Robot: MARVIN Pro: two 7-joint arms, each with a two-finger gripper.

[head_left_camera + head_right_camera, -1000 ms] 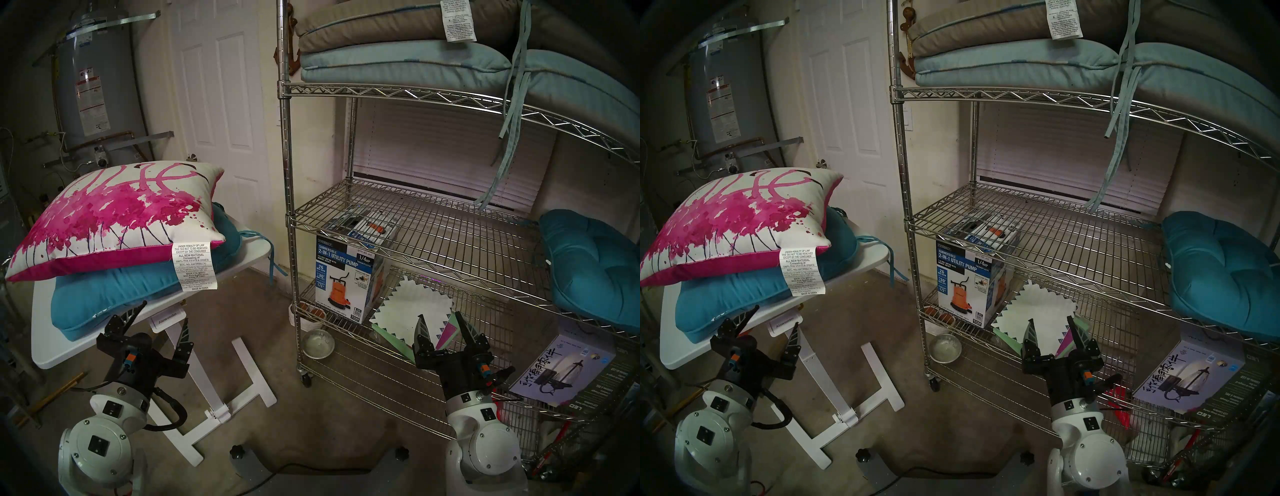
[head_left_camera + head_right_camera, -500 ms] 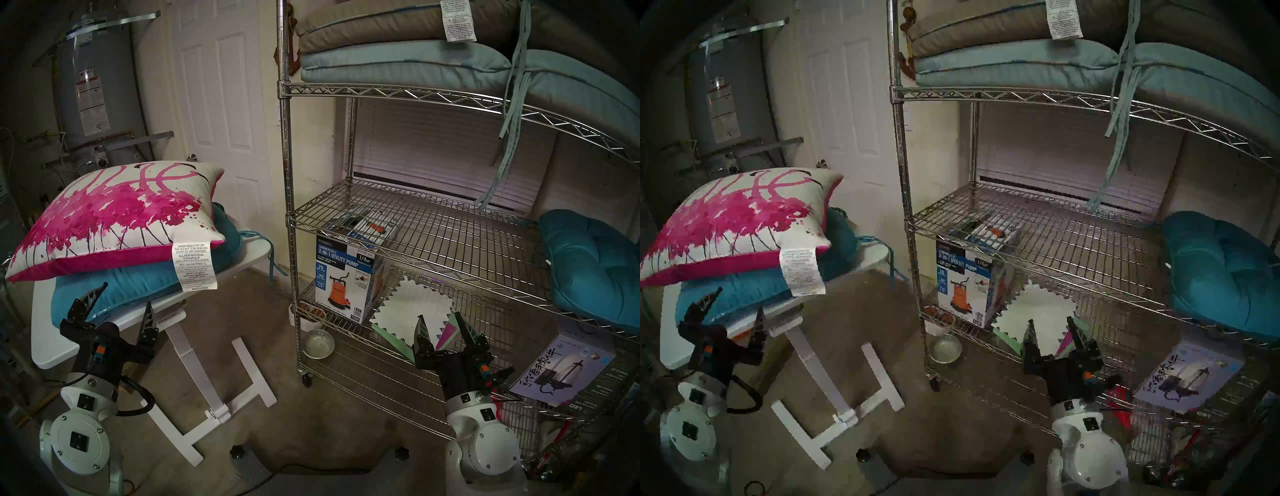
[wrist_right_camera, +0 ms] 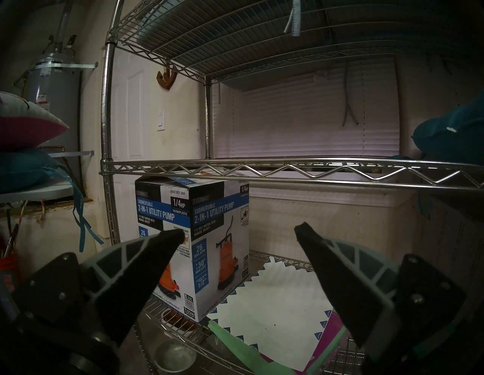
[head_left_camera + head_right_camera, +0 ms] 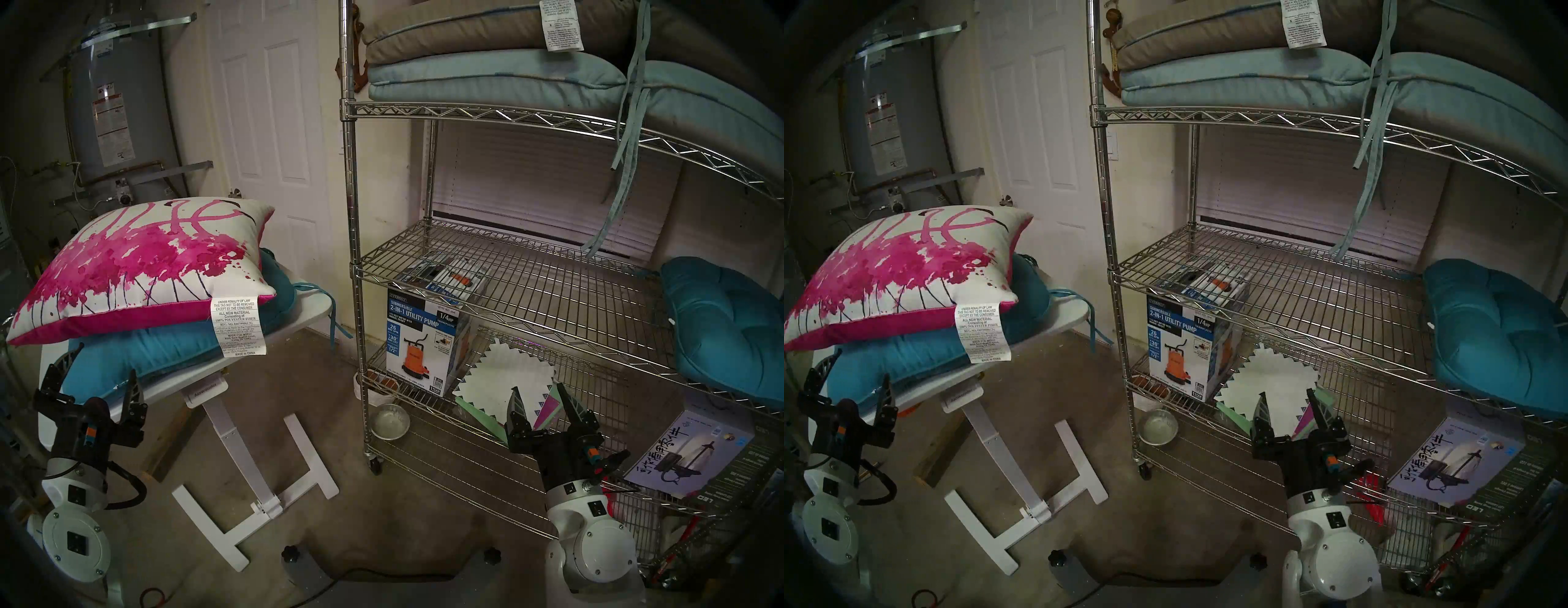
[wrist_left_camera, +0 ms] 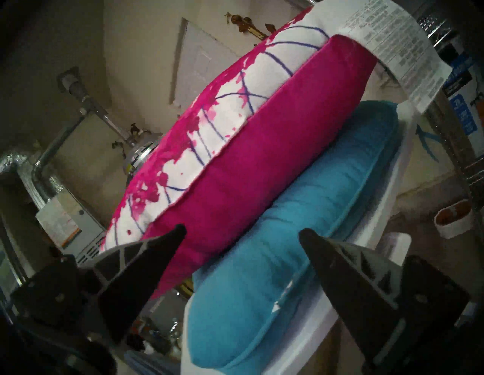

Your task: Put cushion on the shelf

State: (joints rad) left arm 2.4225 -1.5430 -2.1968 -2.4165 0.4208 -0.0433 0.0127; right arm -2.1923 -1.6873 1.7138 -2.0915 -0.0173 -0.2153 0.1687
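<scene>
While the cushion (image 4: 140, 263) lies splash-face up on a teal pad (image 4: 169, 356) on the white table (image 4: 305, 310), our arms hold nothing. Its pink underside (image 5: 248, 162) shows along the near edge in the left wrist view, and its white tag (image 4: 238, 325) hangs from the near right corner over the teal pad. Our left gripper (image 4: 99, 369) sits low at the table's near left corner, jaws spread wide, one finger in front of the white table's left part and the other in front of the teal pad's lower edge; in its wrist view the cushion's pink edge and the teal pad fill the gap between the fingertips (image 5: 178, 231), and we cannot tell whether either finger touches fabric. Our right gripper (image 4: 539, 388) is likewise wide open and empty, pointing into the shelf (image 4: 354, 271) below its middle tier, with the pump box (image 3: 193, 235) and a white zigzag-edged sheet (image 3: 275, 309) ahead of it on the lower tier. The middle tier (image 4: 530, 288) is bare wire on its left and centre, with a second teal pad (image 4: 729, 322) at its right end. The top tier carries flat taupe and pale-blue pads (image 4: 488, 68), well apart from the cushion.
</scene>
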